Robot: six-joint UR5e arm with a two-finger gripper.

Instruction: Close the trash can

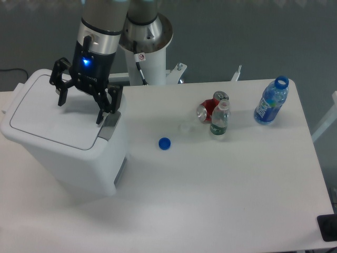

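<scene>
The trash can is a large white bin standing at the left of the table. Its flat lid lies down flat on the body, and a grey latch tab shows at its right edge. My gripper hangs just above the lid with its black fingers spread wide and nothing between them. One fingertip is close to the latch tab, the other is over the lid's far side.
A blue bottle cap lies near the table's middle. A red can lies and a small green-labelled bottle stands right of it. A blue capped bottle stands at the far right. The robot base rises behind.
</scene>
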